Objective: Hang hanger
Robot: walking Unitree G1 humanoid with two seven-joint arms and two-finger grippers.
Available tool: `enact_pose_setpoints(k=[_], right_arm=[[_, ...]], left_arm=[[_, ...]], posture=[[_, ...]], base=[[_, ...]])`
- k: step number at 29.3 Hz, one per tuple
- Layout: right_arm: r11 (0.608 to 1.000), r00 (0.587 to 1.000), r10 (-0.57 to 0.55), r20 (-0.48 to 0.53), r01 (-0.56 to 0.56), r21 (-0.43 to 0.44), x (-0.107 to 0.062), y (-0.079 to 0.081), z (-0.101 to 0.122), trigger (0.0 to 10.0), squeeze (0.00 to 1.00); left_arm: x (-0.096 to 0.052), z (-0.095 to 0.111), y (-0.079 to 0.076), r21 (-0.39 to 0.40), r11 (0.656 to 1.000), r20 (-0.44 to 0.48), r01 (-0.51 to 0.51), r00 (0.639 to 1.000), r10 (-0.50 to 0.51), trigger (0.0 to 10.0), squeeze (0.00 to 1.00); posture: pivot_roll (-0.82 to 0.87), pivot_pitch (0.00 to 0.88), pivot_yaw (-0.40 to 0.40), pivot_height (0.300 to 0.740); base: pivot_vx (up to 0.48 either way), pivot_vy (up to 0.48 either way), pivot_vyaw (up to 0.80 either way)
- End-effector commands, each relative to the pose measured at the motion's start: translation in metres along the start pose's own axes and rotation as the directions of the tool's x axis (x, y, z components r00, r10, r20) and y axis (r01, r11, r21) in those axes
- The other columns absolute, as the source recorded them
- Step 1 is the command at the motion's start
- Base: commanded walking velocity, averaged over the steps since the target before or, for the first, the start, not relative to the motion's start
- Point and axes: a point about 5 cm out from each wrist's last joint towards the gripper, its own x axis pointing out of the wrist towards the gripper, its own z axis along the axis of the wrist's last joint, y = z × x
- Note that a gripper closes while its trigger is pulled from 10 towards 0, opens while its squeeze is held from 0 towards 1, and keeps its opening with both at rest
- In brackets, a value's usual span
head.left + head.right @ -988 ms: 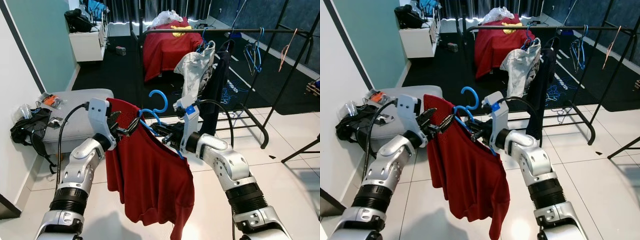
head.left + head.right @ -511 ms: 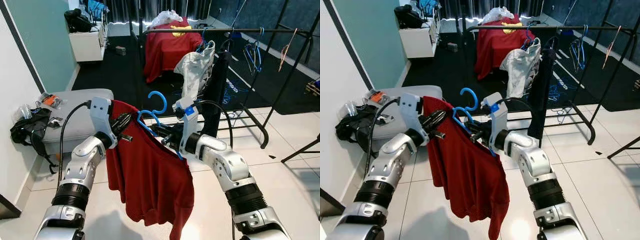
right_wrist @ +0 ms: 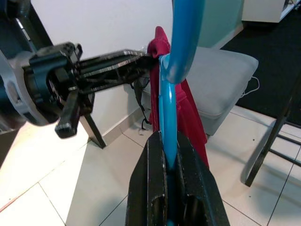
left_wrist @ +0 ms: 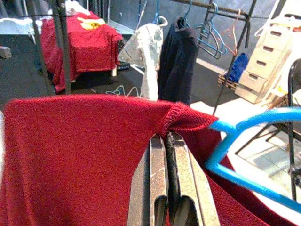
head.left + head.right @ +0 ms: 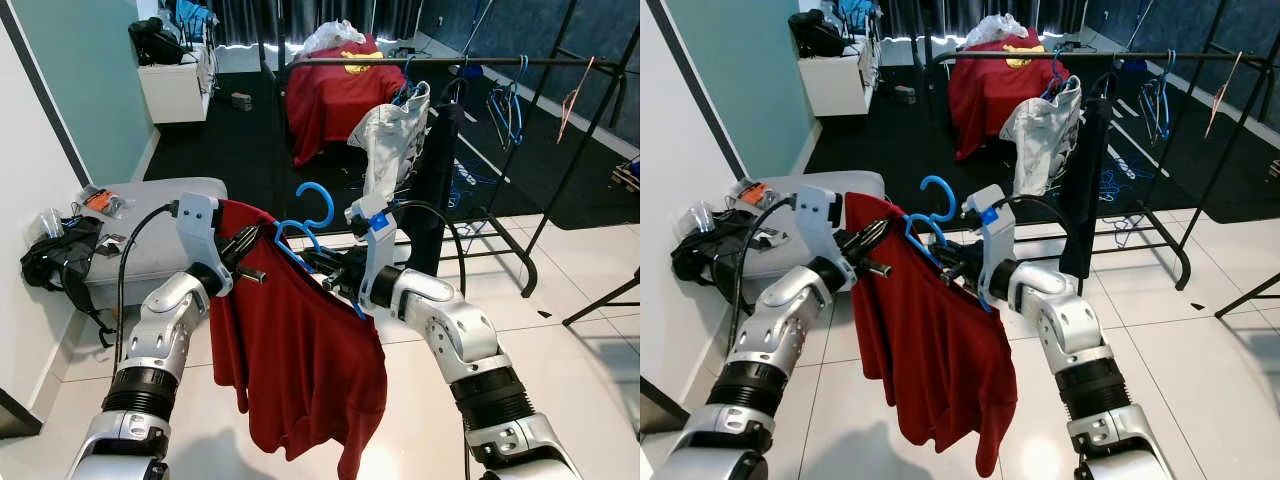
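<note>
Clothes rail [image 5: 400,62] at frame top, well beyond; right gripper [image 5: 318,263] fingers clamp blue hanger [image 5: 308,228], left gripper [image 5: 243,252] pinches red shirt [image 5: 300,350].

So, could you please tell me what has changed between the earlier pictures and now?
The left gripper, open a second ago beside the red shirt's collar, has closed on that fabric. The right gripper stays clamped on the blue hanger, and the clothes rack behind is unchanged.
</note>
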Motion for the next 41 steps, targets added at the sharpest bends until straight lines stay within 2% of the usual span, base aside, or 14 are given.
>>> enact_pose_setpoints(k=[1,4,7,11,25,29,37,38,39,40,41], right_arm=[[1.0,1.0,0.001,0.001,-0.001,-0.006,0.0,0.002,0.0,10.0,0.0],[1.0,1.0,-0.002,-0.01,0.002,-0.001,0.0,0.001,-0.003,10.0,0.0],[0.996,0.985,0.092,-0.148,-0.091,0.012,-0.006,0.013,-0.028,10.0,0.0],[0.99,0.969,0.139,-0.205,-0.138,0.016,-0.011,0.019,-0.038,10.0,0.0],[0.986,0.962,0.161,-0.22,-0.164,0.004,-0.015,0.021,-0.039,10.0,0.0],[0.988,0.964,0.153,-0.217,-0.157,-0.003,-0.015,0.02,-0.035,10.0,0.0],[0.992,0.969,0.122,-0.214,-0.126,-0.003,-0.015,0.017,-0.034,10.0,0.0],[0.993,0.97,0.116,-0.212,-0.12,-0.004,-0.015,0.016,-0.033,10.0,0.0],[0.993,0.97,0.116,-0.212,-0.12,-0.004,-0.015,0.016,-0.033,10.0,0.0],[0.994,0.972,0.109,-0.21,-0.113,-0.006,-0.015,0.015,-0.033,10.0,0.0],[0.994,0.972,0.109,-0.21,-0.113,-0.006,-0.015,0.015,-0.033,10.0,0.0]], left_arm=[[-0.002,0.008,0.007,0.018,1.0,0.02,-0.016,1.0,0.016,0.0,0.0],[-0.003,0.011,0.011,0.024,0.999,0.031,-0.032,0.999,0.031,0.0,0.0],[0.0,0.03,0.021,0.06,0.996,0.076,-0.064,0.995,0.059,0.0,0.0],[0.004,0.034,0.018,0.071,0.996,0.083,-0.044,0.996,0.038,0.0,0.0],[0.006,0.024,0.013,0.097,0.995,0.02,-0.012,1.0,0.01,0.0,0.0],[0.001,0.016,0.02,0.134,0.99,-0.03,-0.039,0.999,0.043,0.0,0.0],[0.0,0.018,0.029,0.156,0.984,-0.039,-0.089,0.995,0.096,0.0,0.0],[0.0,0.019,0.029,0.157,0.984,-0.039,-0.087,0.995,0.094,3.5,0.0],[0.0,0.019,0.029,0.157,0.984,-0.039,-0.087,0.995,0.094,3.5,0.0],[0.0,0.02,0.029,0.157,0.984,-0.037,-0.086,0.995,0.093,4.3,0.0],[0.0,0.02,0.029,0.157,0.984,-0.037,-0.086,0.995,0.093,4.3,0.0]], posture=[[-0.06,0.0,0.025,0.74],[-0.06,0.0,0.022,0.74],[-0.06,0.0,0.022,0.74],[-0.06,0.0,0.023,0.74],[-0.07,0.0,0.024,0.74],[-0.06,0.0,0.022,0.74],[-0.06,0.001,0.024,0.74],[-0.06,0.003,0.025,0.74],[-0.06,0.003,0.025,0.74],[-0.06,0.003,0.025,0.74],[-0.06,0.003,0.025,0.74]], base=[[0.0,0.0,0.0],[0.0,0.0,0.0],[0.0,0.0,0.0],[0.0,0.0,0.0],[0.0,0.0,0.0],[0.0,0.0,0.0],[0.0,0.0,0.0],[0.0,0.0,0.0],[0.0,0.0,0.0],[0.0,0.0,0.0],[0.0,0.0,0.0]])
